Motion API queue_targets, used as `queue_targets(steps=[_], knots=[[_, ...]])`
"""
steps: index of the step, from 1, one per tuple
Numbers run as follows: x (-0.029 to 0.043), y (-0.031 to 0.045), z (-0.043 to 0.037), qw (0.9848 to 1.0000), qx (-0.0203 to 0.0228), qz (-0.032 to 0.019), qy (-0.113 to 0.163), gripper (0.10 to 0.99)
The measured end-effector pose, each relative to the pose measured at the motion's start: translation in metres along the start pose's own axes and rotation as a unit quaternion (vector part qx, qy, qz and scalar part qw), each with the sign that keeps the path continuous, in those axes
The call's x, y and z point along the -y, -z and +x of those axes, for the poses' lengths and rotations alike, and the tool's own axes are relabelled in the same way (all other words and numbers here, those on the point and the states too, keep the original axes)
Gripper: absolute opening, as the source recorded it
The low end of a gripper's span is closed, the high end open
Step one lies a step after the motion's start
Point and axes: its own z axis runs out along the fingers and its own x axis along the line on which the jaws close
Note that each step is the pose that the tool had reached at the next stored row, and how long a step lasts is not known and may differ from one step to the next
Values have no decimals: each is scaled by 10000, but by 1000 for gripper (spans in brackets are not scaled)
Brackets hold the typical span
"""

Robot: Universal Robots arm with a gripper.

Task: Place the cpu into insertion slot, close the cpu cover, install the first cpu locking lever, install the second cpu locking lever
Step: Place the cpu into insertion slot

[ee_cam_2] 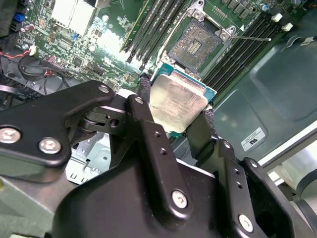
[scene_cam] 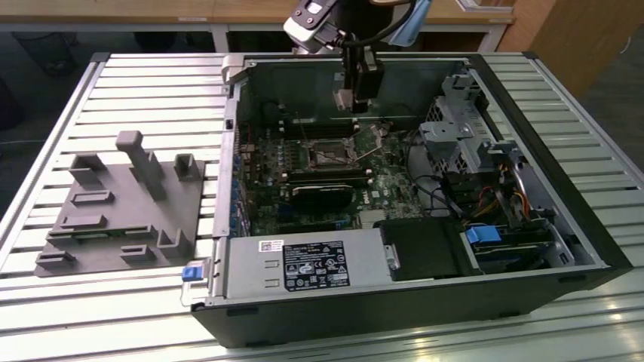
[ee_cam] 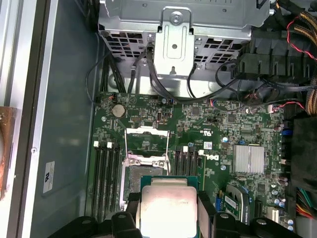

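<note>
Your black two-fingered gripper (ee_cam_2: 176, 111) is clamped on the cpu (ee_cam_2: 179, 96), a small flat square chip with a dull silver-grey metal top and green edging. One finger presses on each opposite side.

In the second wrist view the cpu hangs in the air just beside the insertion slot (ee_cam_2: 195, 47). The slot is a small dark square socket with gold contacts and a thin silver rim, set in the green circuit board (ee_cam_2: 106, 44). It is bare, so the first step is not yet done and the later ones remain.

In the first wrist view the cpu cover (ee_cam: 147, 131), a thin silver metal frame, appears swung open beyond the slot. One thin silver wire locking lever (ee_cam_2: 250, 37) sticks out unlatched — the other you cannot make out.

In the exterior view the gripper (scene_cam: 357, 90) hangs inside the open black computer case (scene_cam: 578, 234) — its height above the board is hard to judge.
</note>
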Motion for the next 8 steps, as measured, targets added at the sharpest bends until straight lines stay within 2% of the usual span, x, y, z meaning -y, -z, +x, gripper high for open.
queue_targets(steps=[8], knots=[[2,-28,0,10000,-1,0,0,541]])
